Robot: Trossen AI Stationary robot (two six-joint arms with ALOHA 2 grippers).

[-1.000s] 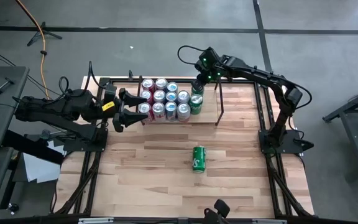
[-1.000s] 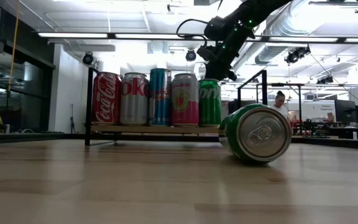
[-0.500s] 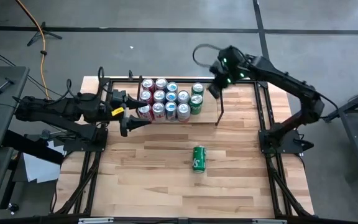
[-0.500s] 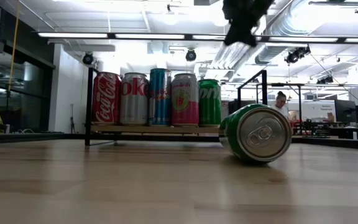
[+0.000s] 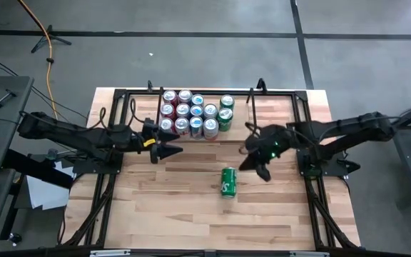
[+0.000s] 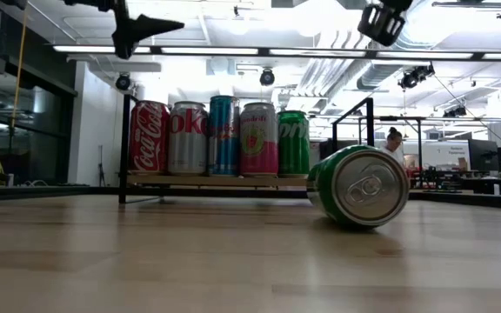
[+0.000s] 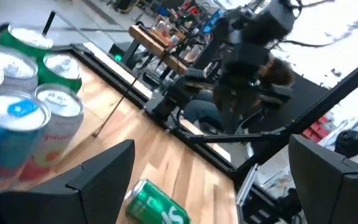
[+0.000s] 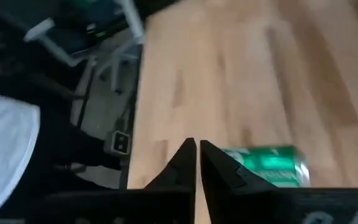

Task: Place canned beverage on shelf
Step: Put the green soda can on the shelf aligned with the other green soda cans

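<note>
My view: the green can [image 5: 227, 181] lies on its side on the bench [image 5: 177, 207], well in front of the shelf [image 5: 262, 114], long axis running front to back, top end toward the front edge. My right gripper [image 5: 261, 171], fingers closed and empty, is still well above the can. My left gripper [image 5: 168, 150], fingers spread, hangs before the shelf's upright cans [image 5: 189, 114].

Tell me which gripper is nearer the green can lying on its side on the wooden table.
Right. The right gripper hangs shut well above the green can, toward the right arm's side. The left gripper is open, farther off, in front of the shelf.
</note>
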